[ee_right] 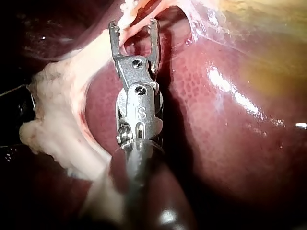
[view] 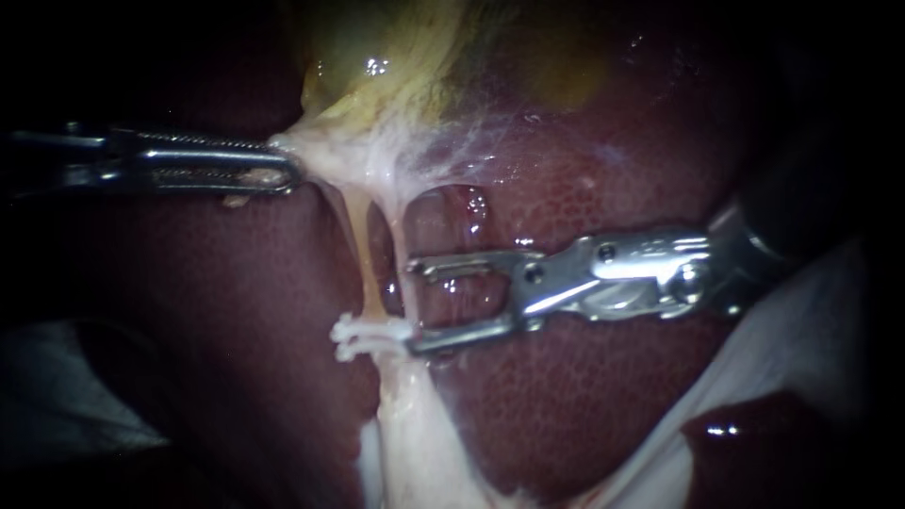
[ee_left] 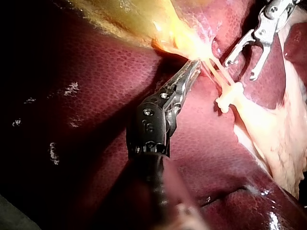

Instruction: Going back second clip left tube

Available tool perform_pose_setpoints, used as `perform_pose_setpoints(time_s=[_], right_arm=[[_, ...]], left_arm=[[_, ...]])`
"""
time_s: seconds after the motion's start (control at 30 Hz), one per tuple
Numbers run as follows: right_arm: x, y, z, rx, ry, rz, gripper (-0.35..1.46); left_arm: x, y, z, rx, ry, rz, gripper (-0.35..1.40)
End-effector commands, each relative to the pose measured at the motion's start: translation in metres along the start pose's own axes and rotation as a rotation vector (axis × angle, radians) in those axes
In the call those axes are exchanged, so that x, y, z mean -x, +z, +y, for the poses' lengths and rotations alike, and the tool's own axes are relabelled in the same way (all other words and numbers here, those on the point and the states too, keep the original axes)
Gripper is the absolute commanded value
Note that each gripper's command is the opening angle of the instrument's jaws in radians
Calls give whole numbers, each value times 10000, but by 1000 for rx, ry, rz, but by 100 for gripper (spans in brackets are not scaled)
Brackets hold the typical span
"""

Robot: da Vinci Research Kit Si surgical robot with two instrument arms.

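A band of pale, fatty tissue (view: pixel 801 320) shows at the near right; no part of the support is clearly in view. The dark red, glossy, finely mottled liver (view: pixel 584 405) lies behind this tissue. A smaller dark red lobe (view: pixel 754 438) lies beside the tissue, nearer still. A dim grey patch (view: pixel 57 396) at the near left cannot be made out.

The liver (view: pixel 584 405) is glistening wet and finely speckled. The right instrument (view: pixel 413 306) is gleaming as polished metal, the left instrument (view: pixel 287 170) showing duller, ridged metal. The tissue (view: pixel 377 160) is looking stringy and slick, the clip (view: pixel 363 335) like matt white plastic.
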Motion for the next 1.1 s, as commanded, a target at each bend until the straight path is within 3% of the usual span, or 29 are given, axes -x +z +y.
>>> perform_pose_setpoints(time_s=[0.03, 0.3, 0.63, 0.97, 1.1], right_arm=[[-3, -12, -3, -5, -5, 2, 50], [-19, -80, -18, 2, -31, -11, 50], [-30, -98, -20, 20, -43, -30, 50], [-30, -98, -21, 20, -42, -33, 50], [-30, -99, -22, 20, -42, -33, 50]], left_arm=[[0, 0, 0, 1, 0, 0, -35], [1, 0, -1, 1, 1, 0, -35], [4, 8, -3, -3, 3, 2, -35], [35, 63, -23, -21, 22, -2, -35], [39, 70, -30, -25, 26, -6, -35]])
